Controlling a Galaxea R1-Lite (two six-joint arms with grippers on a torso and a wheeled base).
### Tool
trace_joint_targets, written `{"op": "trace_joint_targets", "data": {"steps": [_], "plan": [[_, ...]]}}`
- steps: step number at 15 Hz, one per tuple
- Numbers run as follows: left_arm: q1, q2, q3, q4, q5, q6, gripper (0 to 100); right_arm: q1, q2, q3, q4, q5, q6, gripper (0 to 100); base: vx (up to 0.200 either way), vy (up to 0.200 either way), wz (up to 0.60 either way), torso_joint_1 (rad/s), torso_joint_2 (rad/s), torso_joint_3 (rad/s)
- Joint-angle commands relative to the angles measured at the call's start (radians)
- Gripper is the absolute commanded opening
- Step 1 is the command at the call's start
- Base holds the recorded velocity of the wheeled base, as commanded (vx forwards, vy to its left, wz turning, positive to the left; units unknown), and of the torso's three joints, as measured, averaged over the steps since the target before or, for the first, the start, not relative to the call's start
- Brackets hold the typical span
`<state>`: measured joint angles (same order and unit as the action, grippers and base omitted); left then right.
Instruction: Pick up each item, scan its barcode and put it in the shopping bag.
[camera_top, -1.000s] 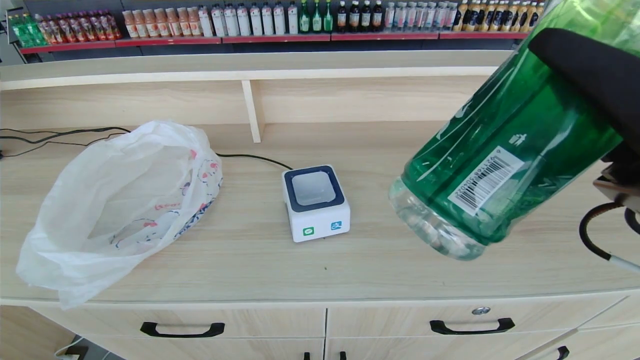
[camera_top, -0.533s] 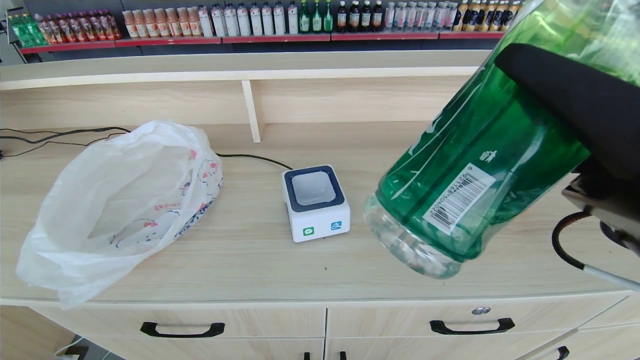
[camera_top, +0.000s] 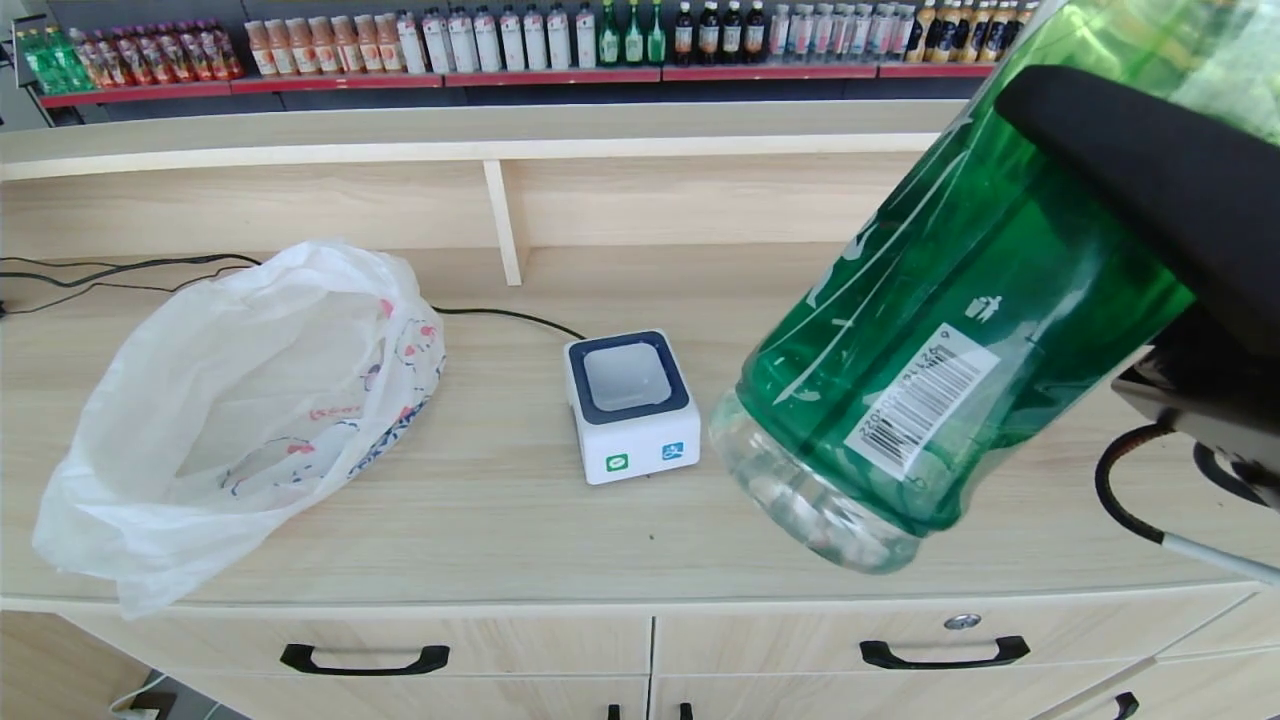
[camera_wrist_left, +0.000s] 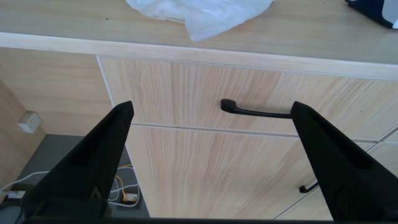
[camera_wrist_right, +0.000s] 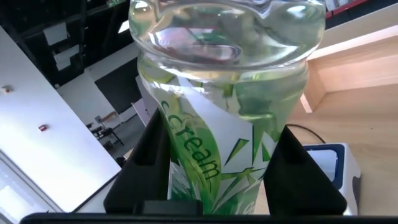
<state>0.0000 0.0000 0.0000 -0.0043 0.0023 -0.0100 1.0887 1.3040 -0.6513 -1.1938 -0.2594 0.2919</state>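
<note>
A scan may be missed: the barcode (camera_top: 920, 400) is turned upward, away from the scanner (camera_top: 630, 405) lying below and left of the right claw (camera_wrist_right: 227, 174). The slanted bottle (camera_top: 960, 330) could slip. The right claw is clamped on the bottle, held above the bench (camera_top: 600, 530), jaws spread only to its width.

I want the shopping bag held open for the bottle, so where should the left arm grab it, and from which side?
Likely the raised rim of the shopping bag on the scanner side, from above. That edge stands up as a thin fold the left gripper's open fingers could pinch, and it faces the green bottle; the near part lies slumped.
</note>
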Motion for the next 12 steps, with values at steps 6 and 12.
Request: {"op": "trace_joint_targets", "data": {"steps": [6, 12], "plan": [[0.0, 0.0, 0.0, 0.0, 0.001, -0.001, 100, 0.054, -0.005, 0.005, 0.0, 0.0, -0.004, 0, 0.0, 0.0, 0.0, 0.0, 0.0, 0.0], [0.0, 0.0, 0.0, 0.0, 0.001, -0.001, 100, 0.054, -0.011, 0.013, 0.0, -0.001, -0.013, 0, 0.0, 0.0, 0.0, 0.0, 0.0, 0.0]]}}
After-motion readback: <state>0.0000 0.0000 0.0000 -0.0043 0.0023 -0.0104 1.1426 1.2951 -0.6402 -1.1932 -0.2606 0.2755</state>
